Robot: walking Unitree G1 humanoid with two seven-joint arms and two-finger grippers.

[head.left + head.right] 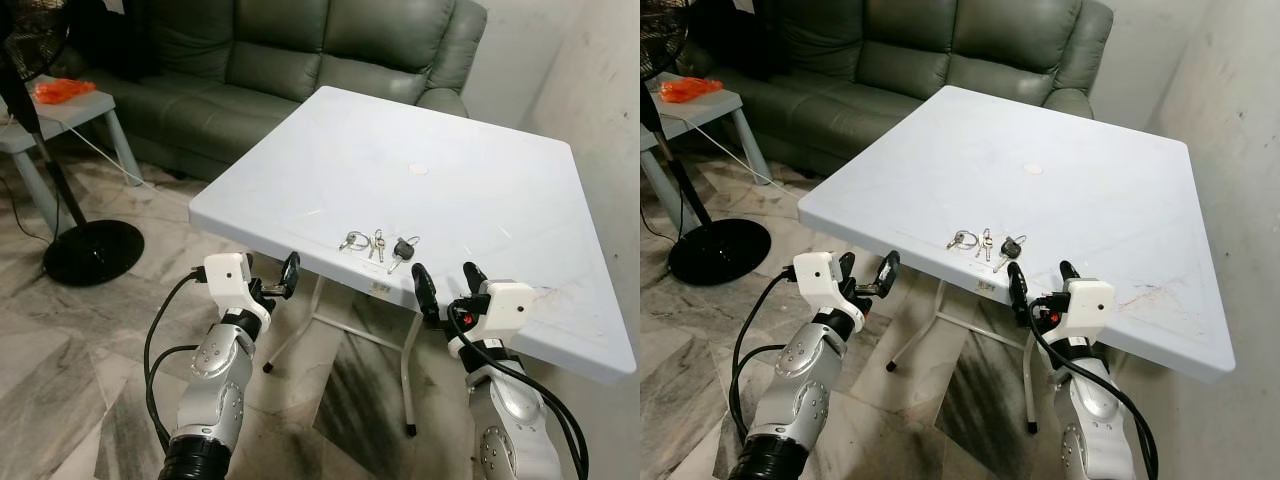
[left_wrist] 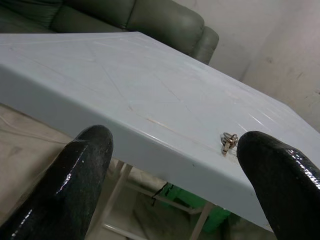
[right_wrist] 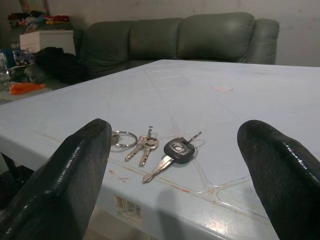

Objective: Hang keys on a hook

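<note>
Keys [image 1: 378,244] lie flat on the white folding table [image 1: 480,190], close to its near edge, a little right of centre in the left eye frame. Bunch consists of a metal ring at the left, two small silver keys in the middle, and a black-headed key [image 3: 176,150] at the right with its own small ring. All parts rest on the tabletop; nothing is touching them.

Right gripper [image 1: 447,283] sits in the lower right of the left eye frame, at the table's near edge, just below and right of the keys. Fingers spread wide apart, empty. In the right wrist view the keys sit between the two black fingers [image 3: 65,185], further along the tabletop.

Left gripper [image 1: 280,278] sits lower centre-left in the frame, beyond the table's near-left edge, below and left of the keys. Fingers apart, empty. In the left wrist view the table edge runs across the frame and the key ring [image 2: 229,142] shows near the right finger.

Small pale round mark [image 1: 418,169] on the tabletop, mid-frame, well apart from the keys. Green sofa [image 1: 300,50] across the top of the frame. Black floor fan [image 1: 60,200] at far left, beside a grey side table [image 1: 60,110] bearing an orange item [image 1: 63,90].
</note>
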